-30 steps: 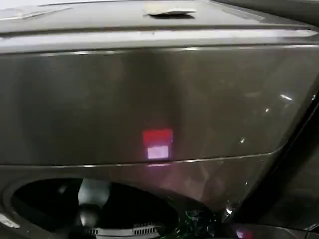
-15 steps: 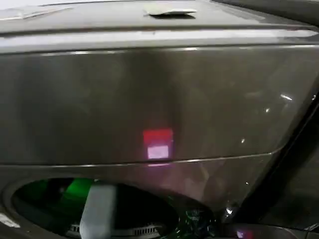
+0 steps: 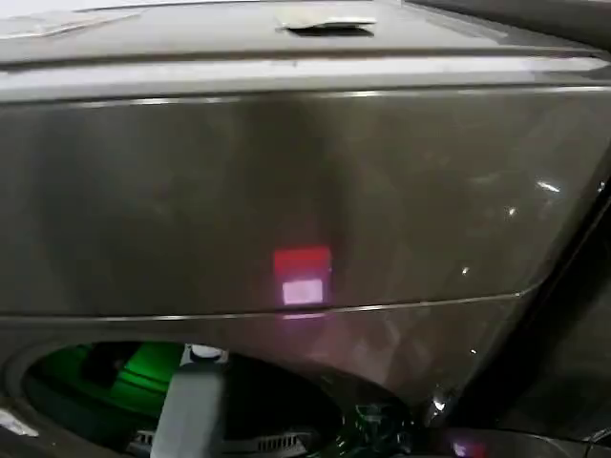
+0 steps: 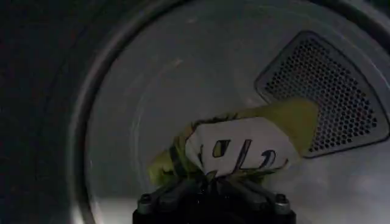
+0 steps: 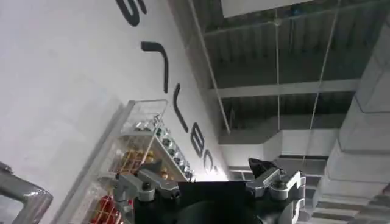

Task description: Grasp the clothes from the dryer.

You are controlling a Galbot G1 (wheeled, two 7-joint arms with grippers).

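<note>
Your left hand (image 4: 214, 193) sat right at the clothes (image 4: 241, 149) inside the dryer (image 3: 305, 191) drum, bundle lengthwise across it, though honestly can't tell whether the hand had closed.

Yellow-green clothes (image 4: 244, 146), dark-printed white patch

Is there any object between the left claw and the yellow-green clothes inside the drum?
Nothing visible stands between them. In the left wrist view, the left claw is right at the small yellow-green fabric bundle with a pale printed patch, which lies on the grey metal drum wall beside the perforated vent panel. Whether it already holds the fabric cannot be told.
</note>
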